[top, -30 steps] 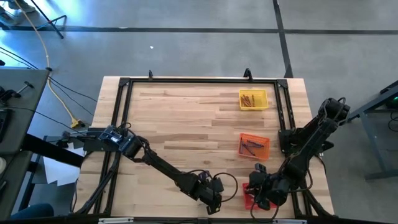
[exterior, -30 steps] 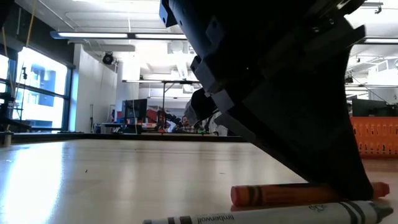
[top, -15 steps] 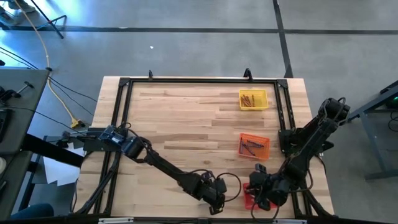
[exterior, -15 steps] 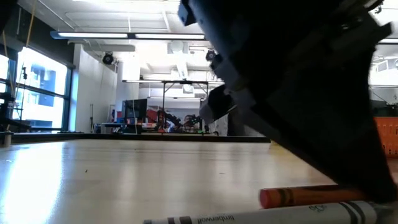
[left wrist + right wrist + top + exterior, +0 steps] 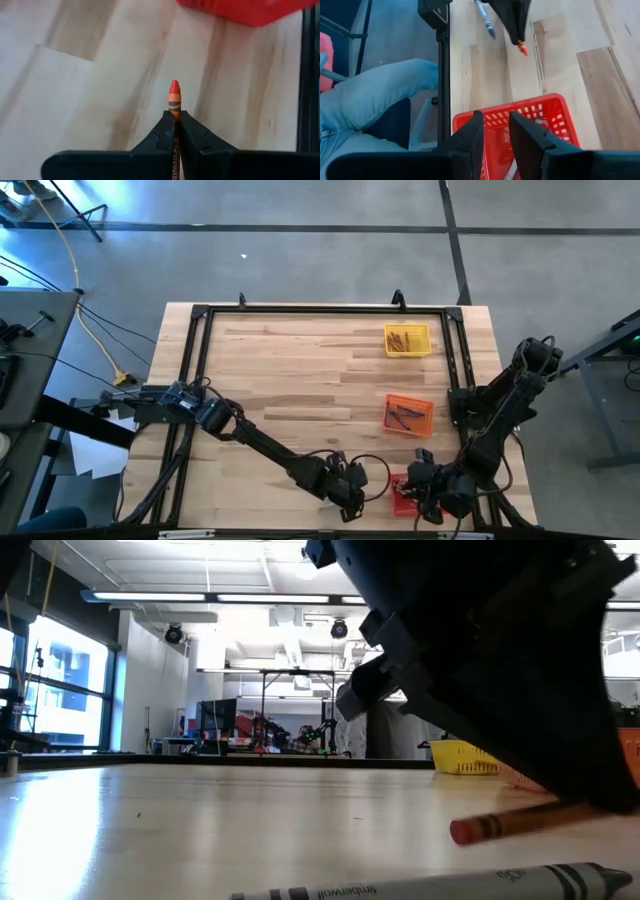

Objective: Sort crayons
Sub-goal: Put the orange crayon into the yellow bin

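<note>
Orange-red crayon (image 5: 174,97), black-banded wrapper, pointed tip

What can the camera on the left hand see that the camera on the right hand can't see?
Only the left wrist view shows the grip up close: the left hand is shut on the orange crayon, whose tip pokes out forward.

Only the right wrist view shows the right hand over the red tray, a grey crayon lying on the table, and a person's leg beside it.

Both show the orange crayon, the red tray and the wooden table.
</note>
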You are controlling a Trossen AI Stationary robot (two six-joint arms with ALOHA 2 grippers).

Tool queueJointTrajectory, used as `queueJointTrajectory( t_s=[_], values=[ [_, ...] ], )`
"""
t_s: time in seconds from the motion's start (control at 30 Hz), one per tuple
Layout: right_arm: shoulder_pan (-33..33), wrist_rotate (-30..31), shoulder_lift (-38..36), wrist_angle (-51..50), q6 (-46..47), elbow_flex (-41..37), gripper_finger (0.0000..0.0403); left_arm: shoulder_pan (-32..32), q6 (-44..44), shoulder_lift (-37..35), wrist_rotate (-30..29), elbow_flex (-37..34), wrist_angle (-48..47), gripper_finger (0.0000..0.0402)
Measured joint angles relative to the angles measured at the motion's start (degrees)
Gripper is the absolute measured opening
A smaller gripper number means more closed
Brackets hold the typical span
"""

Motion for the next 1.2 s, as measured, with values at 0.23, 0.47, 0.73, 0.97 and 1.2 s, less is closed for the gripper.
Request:
queueJointTrajectory(
  t_s=[0.23, 0.47, 0.73, 0.97, 1.2],
  values=[
    [1.84, 5.65, 0.00, -0.05, 0.00, -0.02, 0.0086, 1.00, 2.92, -2.98, -8.67, 0.11, 0.53, 0.0001],
    [2.88, 15.80, 0.00, -0.54, -0.68, -0.04, 0.0086, 1.37, 8.91, -8.57, -20.61, 0.11, 0.89, 0.0001],
    [3.03, 35.94, 0.00, 0.15, -3.84, -0.04, 0.0086, -0.07, 17.66, -12.92, -36.53, 0.22, 9.97, 0.0000],
    [3.03, 49.63, 1.62, 7.71, -11.16, -0.04, 0.0086, -2.35, 29.49, -13.04, -43.73, 0.22, 25.27, 0.0000],
    [2.10, 51.60, 5.38, 20.06, -20.50, -0.04, 0.0086, -3.52, 35.00, -13.07, -45.62, 0.20, 32.56, 0.0000]
  ],
)
